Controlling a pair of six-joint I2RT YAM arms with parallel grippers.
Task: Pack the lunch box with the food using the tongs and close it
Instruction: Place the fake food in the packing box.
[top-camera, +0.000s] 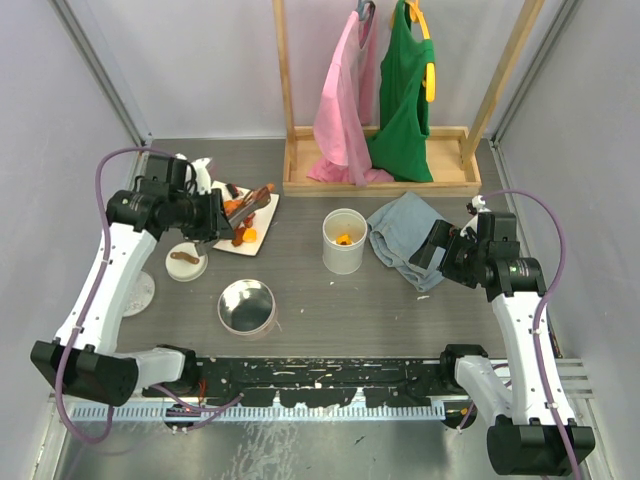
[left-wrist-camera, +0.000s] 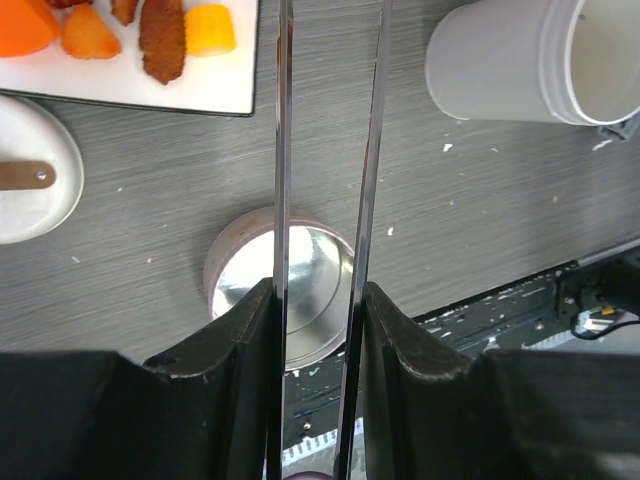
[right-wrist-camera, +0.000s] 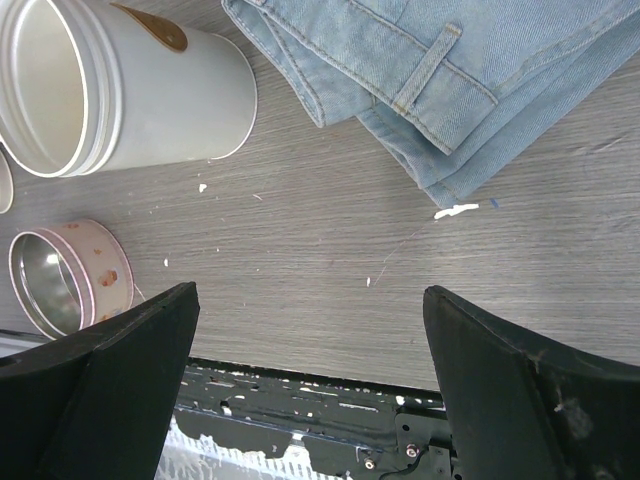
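My left gripper (left-wrist-camera: 318, 290) is shut on the tongs (left-wrist-camera: 283, 150), whose two thin grey arms run between the fingers and stay a small gap apart. In the top view this gripper (top-camera: 222, 218) hovers at the near edge of the white plate (top-camera: 266, 232). The plate carries the food (left-wrist-camera: 162, 40): orange, yellow and dark brown pieces. The lunch box (top-camera: 343, 243), a white upright cylinder, stands mid-table with an orange piece inside. My right gripper (top-camera: 437, 245) is open and empty to the right of the lunch box, by the cloth, its fingers (right-wrist-camera: 130, 350) wide above bare table.
A small white lid with a brown strap handle sits left of the plate. A round pink tin with shiny inside (top-camera: 247, 305) lies near the front. Folded blue denim (top-camera: 405, 238) lies right of the lunch box. A wooden rack with hanging clothes (top-camera: 375, 170) stands behind.
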